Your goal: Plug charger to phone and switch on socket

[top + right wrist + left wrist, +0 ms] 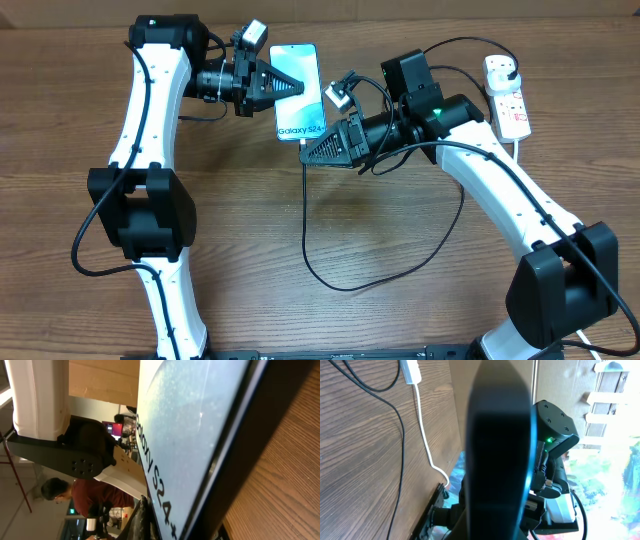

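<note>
Lettering "Galaxy S24" on slim teal-screened phone, mid-table, clamped by left claw; right claw pinched shut on thin black charger cable at phone's bottom edge; white power strip well apart.

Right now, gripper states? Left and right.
Left gripper: closed, clamping the phone by its side edge.
Right gripper: closed, apparently on the charger tip at the phone's bottom.

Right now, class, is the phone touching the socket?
Apart. The overhead view shows the phone mid-table and the socket far to its right, a wide stretch of table between them.
</note>
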Tool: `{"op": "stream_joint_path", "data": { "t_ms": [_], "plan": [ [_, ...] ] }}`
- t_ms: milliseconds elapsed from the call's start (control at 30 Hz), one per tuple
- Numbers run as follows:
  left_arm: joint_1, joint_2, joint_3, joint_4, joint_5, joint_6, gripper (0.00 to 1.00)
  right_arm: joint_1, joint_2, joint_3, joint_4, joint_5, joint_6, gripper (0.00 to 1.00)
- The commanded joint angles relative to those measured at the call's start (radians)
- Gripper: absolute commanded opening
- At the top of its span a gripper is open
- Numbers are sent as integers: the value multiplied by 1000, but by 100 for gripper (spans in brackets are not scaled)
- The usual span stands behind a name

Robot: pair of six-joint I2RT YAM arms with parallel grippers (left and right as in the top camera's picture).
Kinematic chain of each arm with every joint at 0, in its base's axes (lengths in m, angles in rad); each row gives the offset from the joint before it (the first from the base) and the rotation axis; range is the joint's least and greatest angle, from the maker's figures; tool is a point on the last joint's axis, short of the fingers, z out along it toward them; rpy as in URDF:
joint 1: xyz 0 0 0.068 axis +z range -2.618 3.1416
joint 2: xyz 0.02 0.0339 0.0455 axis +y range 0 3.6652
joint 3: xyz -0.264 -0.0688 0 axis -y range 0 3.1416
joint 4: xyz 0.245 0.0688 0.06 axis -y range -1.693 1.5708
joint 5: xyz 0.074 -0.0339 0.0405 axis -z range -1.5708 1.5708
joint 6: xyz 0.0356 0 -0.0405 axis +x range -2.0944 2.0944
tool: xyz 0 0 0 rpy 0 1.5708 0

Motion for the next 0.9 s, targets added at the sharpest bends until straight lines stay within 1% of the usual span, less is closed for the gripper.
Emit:
{"op": "stream_joint_path", "data": {
  "t_ms": [0, 133, 400, 867],
  "plan": [
    [-5, -21, 18, -4, 71, 37, 4, -8, 3, 22, 6, -5, -8, 4],
    [-5, -21, 18, -4, 91, 66, 4, -10, 5, 22, 6, -6, -6, 4],
    [-5, -21, 18, -4, 95, 87, 4, -18, 5, 22, 5, -29, 2, 4],
    [-4, -21, 18, -4, 109, 92, 4, -26, 5, 22, 6, -44, 0, 4]
  ]
}}
